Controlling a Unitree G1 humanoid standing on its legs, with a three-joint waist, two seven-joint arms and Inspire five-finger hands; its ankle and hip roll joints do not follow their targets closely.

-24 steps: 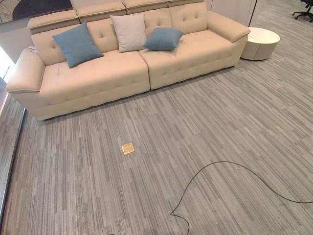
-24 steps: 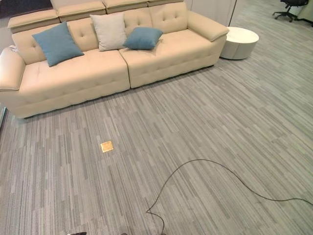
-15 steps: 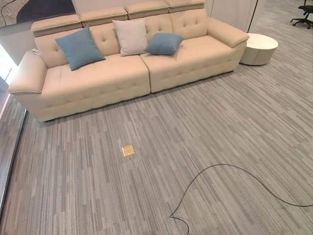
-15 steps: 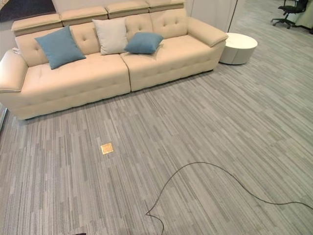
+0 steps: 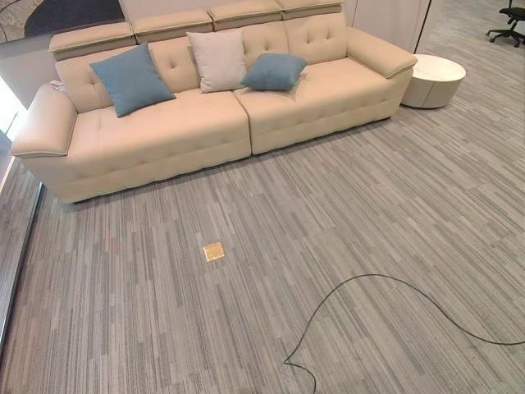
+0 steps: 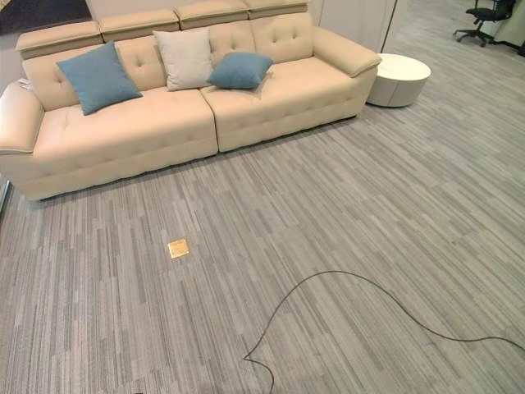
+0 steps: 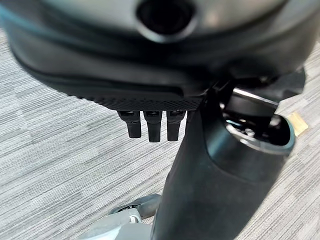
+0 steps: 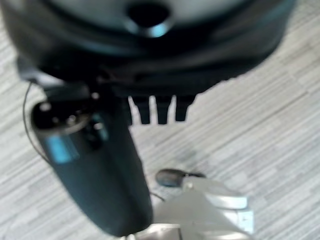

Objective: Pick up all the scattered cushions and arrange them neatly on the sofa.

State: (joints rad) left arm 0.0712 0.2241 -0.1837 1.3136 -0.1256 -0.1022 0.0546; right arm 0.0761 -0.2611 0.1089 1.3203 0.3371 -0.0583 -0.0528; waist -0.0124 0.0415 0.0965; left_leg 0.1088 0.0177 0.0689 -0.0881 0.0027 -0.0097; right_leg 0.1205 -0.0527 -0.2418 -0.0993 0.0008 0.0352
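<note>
A cream sofa (image 5: pixel 164 135) stands at the far side of the carpet. Three cushions rest against its backrest: a large blue cushion (image 5: pixel 131 80) on the left seat, a whitish cushion (image 5: pixel 217 61) upright in the middle, and a smaller blue cushion (image 5: pixel 273 72) lying tilted beside it. My left hand (image 7: pixel 152 125) hangs over bare carpet with straight fingers and holds nothing. My right hand (image 8: pixel 157 110) likewise hangs over the carpet, fingers straight and empty. Both hands are far from the sofa.
A round white side table (image 5: pixel 435 80) stands at the sofa's right end. A small brass floor plate (image 5: pixel 213 251) sits in the striped carpet in front of the sofa. An office chair (image 5: pixel 510 16) is at the far right.
The whole picture has shifted slightly, so the camera moved. The cushions and sofa have stayed where they were.
</note>
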